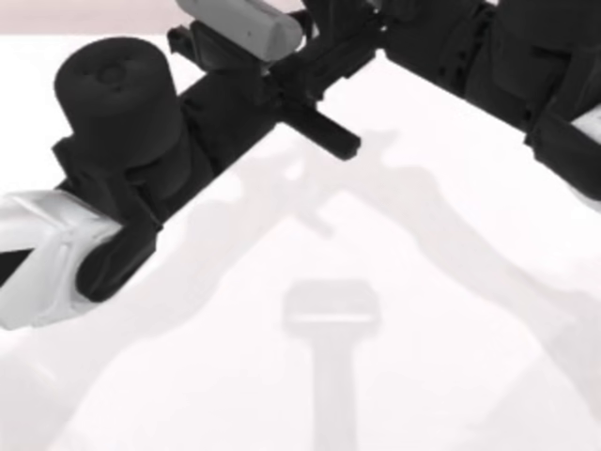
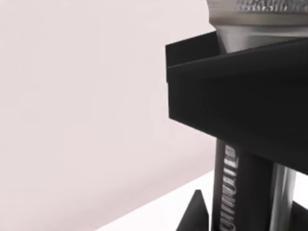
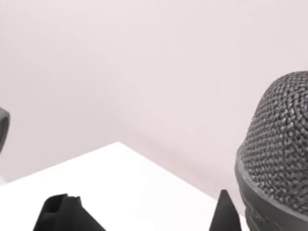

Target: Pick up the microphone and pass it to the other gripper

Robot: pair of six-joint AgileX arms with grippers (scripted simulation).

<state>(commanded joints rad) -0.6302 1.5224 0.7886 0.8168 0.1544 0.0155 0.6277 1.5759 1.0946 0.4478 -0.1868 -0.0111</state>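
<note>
Presently the microphone [image 3: 279,144] hangs aloft over the table [image 1: 423,282], where both arms meet at the top view's upper middle. Right gripper [image 3: 144,211]: tips wide apart, nothing betw. them, mic head just beside one. Left gripper [image 1: 291,89]: I cannot tell its hold.

Risk, as I judge: right closes off-centre, nudging or dropping the mic. Grip contact is hidden by a black block across the mic's neck in the left wrist view.

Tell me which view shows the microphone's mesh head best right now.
The right wrist view: the microphone fills its edge with the mesh head close and clear. The left wrist view shows mainly the black handle, with a sliver of mesh above a black finger. In the top view the arms cover it.
</note>
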